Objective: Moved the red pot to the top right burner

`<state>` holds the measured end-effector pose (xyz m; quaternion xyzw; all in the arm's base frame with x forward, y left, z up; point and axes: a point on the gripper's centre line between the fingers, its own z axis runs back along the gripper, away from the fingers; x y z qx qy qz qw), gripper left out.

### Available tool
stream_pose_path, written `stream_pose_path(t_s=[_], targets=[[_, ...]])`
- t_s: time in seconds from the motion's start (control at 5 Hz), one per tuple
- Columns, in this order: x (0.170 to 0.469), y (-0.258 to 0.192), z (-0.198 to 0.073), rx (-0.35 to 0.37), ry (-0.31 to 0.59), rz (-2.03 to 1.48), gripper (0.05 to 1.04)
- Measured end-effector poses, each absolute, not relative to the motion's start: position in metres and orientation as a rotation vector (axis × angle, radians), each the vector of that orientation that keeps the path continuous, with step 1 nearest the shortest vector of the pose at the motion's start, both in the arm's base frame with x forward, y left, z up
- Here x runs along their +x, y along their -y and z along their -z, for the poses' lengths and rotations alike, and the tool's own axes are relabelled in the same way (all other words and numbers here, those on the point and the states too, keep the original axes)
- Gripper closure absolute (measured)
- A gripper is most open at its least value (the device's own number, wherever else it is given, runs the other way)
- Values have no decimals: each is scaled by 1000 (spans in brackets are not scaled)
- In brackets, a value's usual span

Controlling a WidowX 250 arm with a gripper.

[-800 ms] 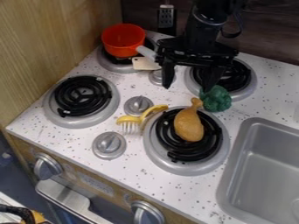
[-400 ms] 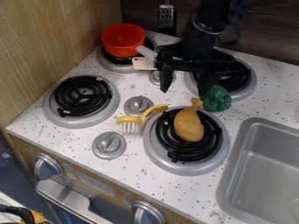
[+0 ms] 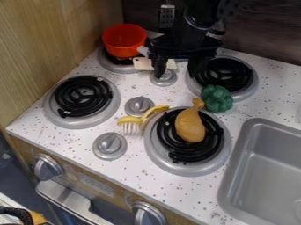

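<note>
Red plastic-looking pot [image 3: 122,37] sits upright on the top left burner [image 3: 108,65], so that is where your task's thing is. Its grey handle [image 3: 143,51] sticks out to the right, toward your robot's black hand [image 3: 177,72]. Your hand hangs down at the back of the worktop [image 3: 76,140], between the two back burners. Its two fingers are spread, with a gap between them and no thing pinched there. You can't tell if the hand touches the end of the handle, since the two meet in your view.

Behind the left finger, you see a flat cream piece [image 3: 143,64] lying just in front of the pot. A round grey knob [image 3: 164,78] is just below that finger. The right finger hangs in front of the left side of the top right burner [image 3: 250,85].

A bumpy green toy broccoli [image 3: 217,98] sits at the front edge of that burner. Closer to you, a brown toy chicken leg [image 3: 190,125] lies on the front right burner [image 3: 176,168], its thin end pointing up toward the broccoli. Just left of that burner, you find a yellow tool with pale prongs [image 3: 133,120]. The front left burner [image 3: 73,123] is well to its left. Your grey sink [image 3: 235,171] is at the right.
</note>
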<state>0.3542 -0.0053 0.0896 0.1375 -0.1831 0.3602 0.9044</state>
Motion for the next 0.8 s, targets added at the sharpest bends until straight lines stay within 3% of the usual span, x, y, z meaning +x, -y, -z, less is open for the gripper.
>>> stream_pose_path(t_s=[0.2,0.8], targets=[[372,-16,-83,282,539,-848,83],[428,-79,-69,226,682,-766,83]])
